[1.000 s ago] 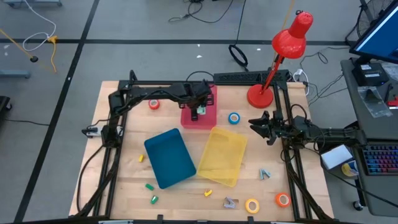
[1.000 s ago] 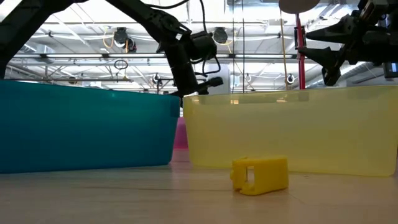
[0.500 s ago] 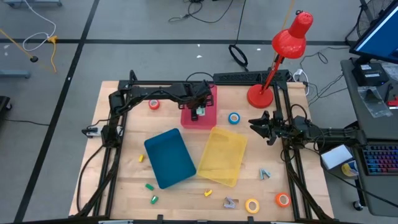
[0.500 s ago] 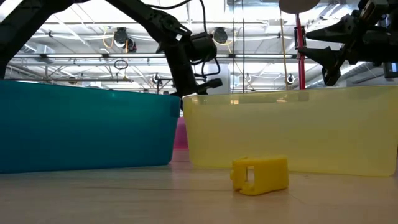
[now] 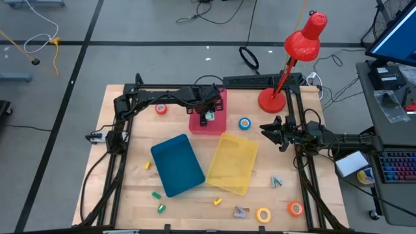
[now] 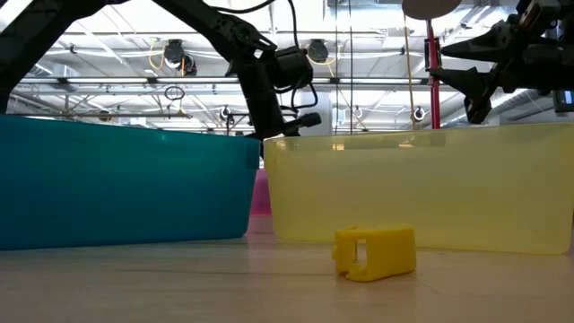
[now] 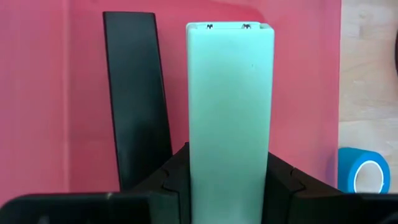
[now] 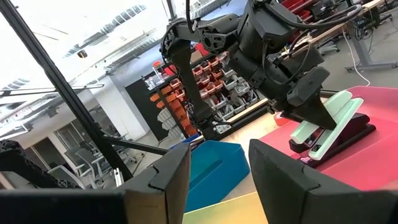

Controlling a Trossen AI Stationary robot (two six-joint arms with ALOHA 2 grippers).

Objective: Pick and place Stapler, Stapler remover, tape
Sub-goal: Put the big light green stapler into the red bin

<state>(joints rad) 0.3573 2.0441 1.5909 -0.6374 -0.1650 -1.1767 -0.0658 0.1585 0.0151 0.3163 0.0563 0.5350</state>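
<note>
Pink tray at the tabletop's far middle carries the scene's main action: the left gripper hangs over it with its fingers clenched on the pale green top of a stapler. From the left wrist camera, the green upper arm runs straight out between the two dark fingers, and a black bar beside it lies over the pink floor. The right wrist camera shows the same stapler tilted, green top above a black base, over the pink tray.

The right gripper hovers off to the right of the trays, near the base of a red desk lamp, and its fingers stand apart, grasping nothing.

A blue tape roll lies on the wood just right of the pink tray, between it and the right gripper; it also shows at the edge of the left wrist picture. A red-orange roll lies left of the pink tray, under the left arm. A yellow roll and another red-orange roll sit near the front right corner.

A teal tray and a yellow tray lie side by side in the middle. A small yellow block stands in front of the yellow tray.
</note>
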